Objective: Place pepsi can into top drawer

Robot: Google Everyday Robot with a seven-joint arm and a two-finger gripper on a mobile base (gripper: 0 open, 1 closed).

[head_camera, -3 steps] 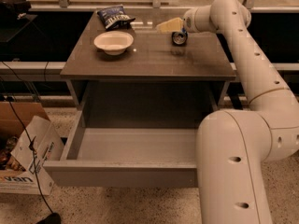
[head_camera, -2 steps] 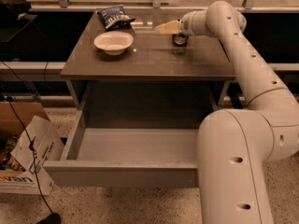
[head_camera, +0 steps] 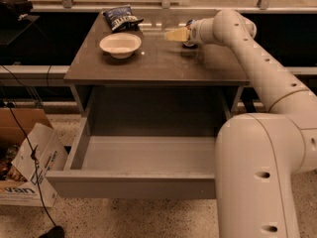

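Gripper (head_camera: 174, 34) hangs at upper centre over the table (head_camera: 148, 69); whether it is wide or narrow, cannot tell. Pepsi can (head_camera: 187, 43) stands just right of it, mostly hidden behind the wrist.

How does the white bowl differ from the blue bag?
The bowl is white, round and open side up; the chip bag is dark blue with white print, crumpled, lying flat. The bowl sits nearer the open drawer; the chip bag is at the back edge. Both rest on the cabinet top, left of the robot's tool.

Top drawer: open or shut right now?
Open: the drawer is pulled out below the tabletop, grey inside showing. The gripper is up by the can.
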